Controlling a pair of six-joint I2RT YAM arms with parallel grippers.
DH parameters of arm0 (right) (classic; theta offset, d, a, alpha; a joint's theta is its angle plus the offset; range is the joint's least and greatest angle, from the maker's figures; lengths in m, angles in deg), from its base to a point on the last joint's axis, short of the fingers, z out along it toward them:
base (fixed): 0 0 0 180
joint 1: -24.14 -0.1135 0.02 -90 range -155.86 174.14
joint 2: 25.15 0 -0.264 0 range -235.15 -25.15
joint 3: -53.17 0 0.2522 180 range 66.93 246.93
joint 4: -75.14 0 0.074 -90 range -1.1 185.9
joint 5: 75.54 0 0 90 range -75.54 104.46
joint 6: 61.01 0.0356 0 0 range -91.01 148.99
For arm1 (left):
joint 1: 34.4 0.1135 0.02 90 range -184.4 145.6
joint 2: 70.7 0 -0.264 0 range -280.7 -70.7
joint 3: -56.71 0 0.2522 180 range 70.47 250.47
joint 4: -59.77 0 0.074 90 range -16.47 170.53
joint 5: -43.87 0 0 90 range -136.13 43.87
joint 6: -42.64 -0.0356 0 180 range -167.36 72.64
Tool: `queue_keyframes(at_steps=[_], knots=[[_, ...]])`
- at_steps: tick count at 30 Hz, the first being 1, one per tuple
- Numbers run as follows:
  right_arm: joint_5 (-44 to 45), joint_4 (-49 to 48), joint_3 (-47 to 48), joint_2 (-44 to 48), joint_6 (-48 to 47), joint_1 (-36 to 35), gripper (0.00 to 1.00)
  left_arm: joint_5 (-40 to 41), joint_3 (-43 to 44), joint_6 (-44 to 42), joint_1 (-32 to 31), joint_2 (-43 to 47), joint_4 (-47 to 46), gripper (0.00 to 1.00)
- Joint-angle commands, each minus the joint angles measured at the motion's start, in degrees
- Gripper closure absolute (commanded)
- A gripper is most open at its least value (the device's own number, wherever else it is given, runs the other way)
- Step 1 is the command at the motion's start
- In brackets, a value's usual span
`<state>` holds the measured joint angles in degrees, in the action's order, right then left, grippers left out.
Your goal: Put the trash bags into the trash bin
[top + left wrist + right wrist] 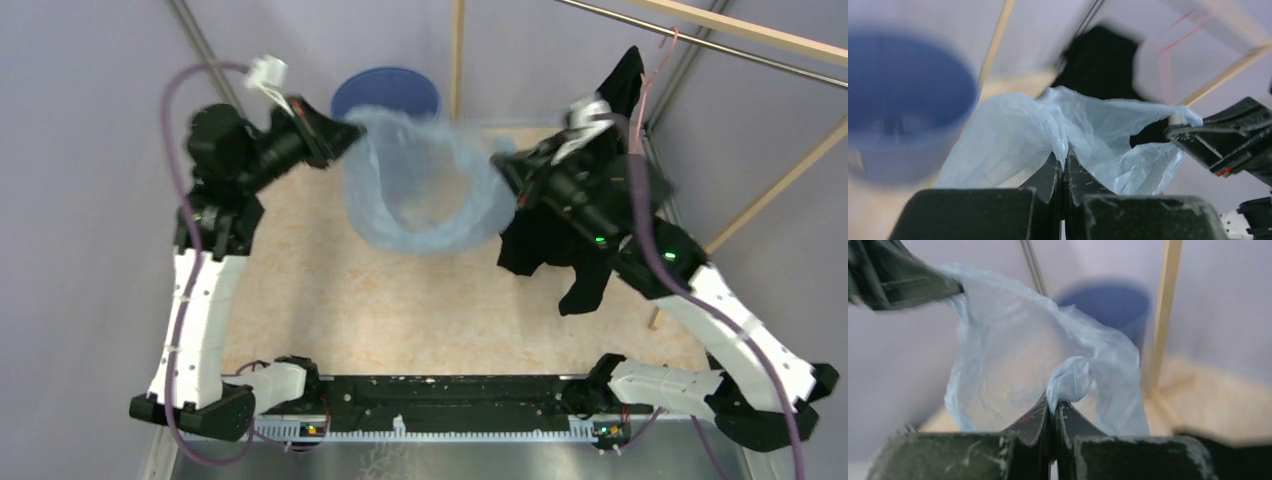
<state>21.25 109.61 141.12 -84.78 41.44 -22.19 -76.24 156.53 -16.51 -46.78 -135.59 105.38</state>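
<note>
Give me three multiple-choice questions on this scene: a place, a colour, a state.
1. Where is the trash bin? A) between the arm bases B) beyond the trash bag, far side C) under the right arm
2. The garment on the hanger is? A) white B) red C) black
3. The trash bag is? A) in the bin B) flat on the table C) stretched between left gripper and right gripper
1 B: top view shows it behind the bag. 2 C: plainly black. 3 C: both wrist views show shut jaws pinching plastic.
</note>
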Motion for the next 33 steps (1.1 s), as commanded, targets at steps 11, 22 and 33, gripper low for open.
queue_keyframes(at_steps=[11,22,33], knots=[[-10.52,-15.78,-42.32,14.72,18.03,-0.12,1.00,-1.31,-49.44,4.96,0.08,20.93,-9.19,1.00],[-4.63,0.42,-1.85,10.57,-0.08,-0.51,1.00,-4.42,-5.09,-3.11,0.08,10.85,-2.06,1.00],[1.88,-6.46,-23.14,17.96,8.33,-0.44,1.00,14.05,-25.60,-3.59,0.08,21.18,1.44,1.00]])
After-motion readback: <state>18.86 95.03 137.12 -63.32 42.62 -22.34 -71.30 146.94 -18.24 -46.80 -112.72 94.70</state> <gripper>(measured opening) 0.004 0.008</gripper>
